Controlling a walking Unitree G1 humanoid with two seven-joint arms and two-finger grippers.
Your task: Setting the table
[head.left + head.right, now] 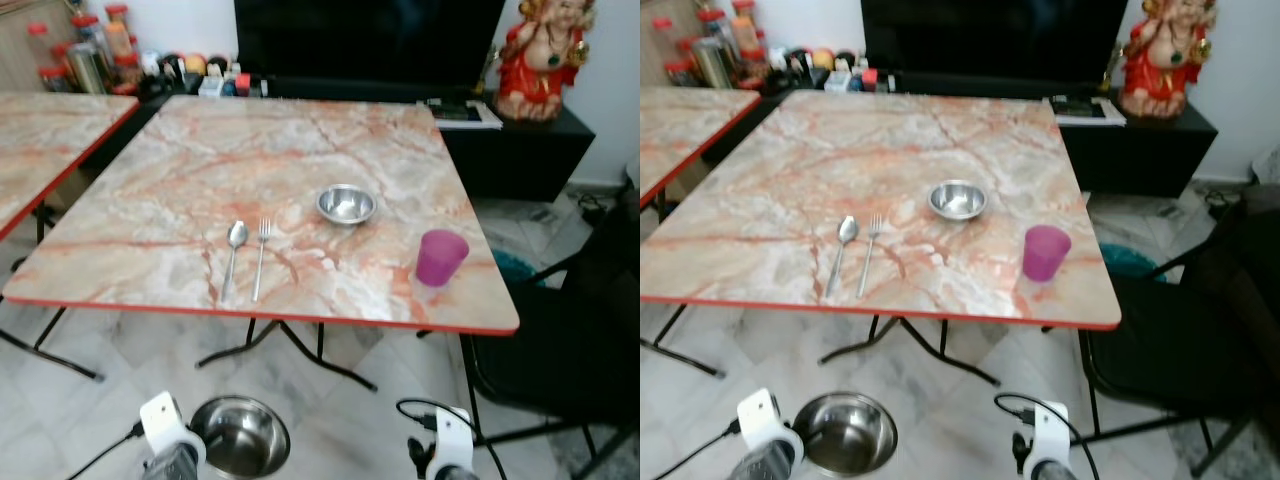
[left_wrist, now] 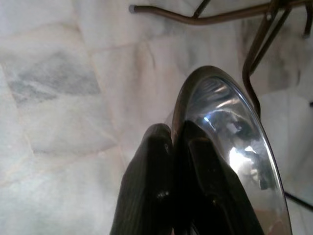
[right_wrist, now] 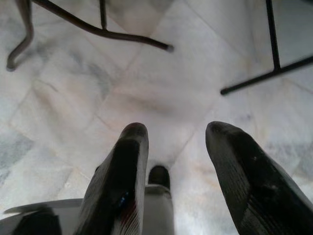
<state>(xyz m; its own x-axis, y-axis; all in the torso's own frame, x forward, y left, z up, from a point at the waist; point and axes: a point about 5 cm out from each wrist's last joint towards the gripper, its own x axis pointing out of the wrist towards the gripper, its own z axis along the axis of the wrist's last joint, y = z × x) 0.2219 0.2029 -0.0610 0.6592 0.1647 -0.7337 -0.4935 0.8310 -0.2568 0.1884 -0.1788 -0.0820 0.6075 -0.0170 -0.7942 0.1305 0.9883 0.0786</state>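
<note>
steel bowl (image 1: 240, 436) pinched by rim in left gripper (image 2: 177, 147), high over floor; table (image 1: 150, 230) up and ahead, open spot between fork (image 1: 261, 258) and cup (image 1: 440, 257); right gripper (image 3: 176, 147) open, empty.

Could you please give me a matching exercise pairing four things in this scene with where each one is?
Things:
1. spoon
2. purple cup
3. small steel bowl
4. large steel bowl

Places:
A. near the table's right edge
B. held by its rim in the left tool, high over the floor
C. just left of the fork
D. mid-table, beyond the fork and to its right

Pairs: 1-C, 2-A, 3-D, 4-B
</note>
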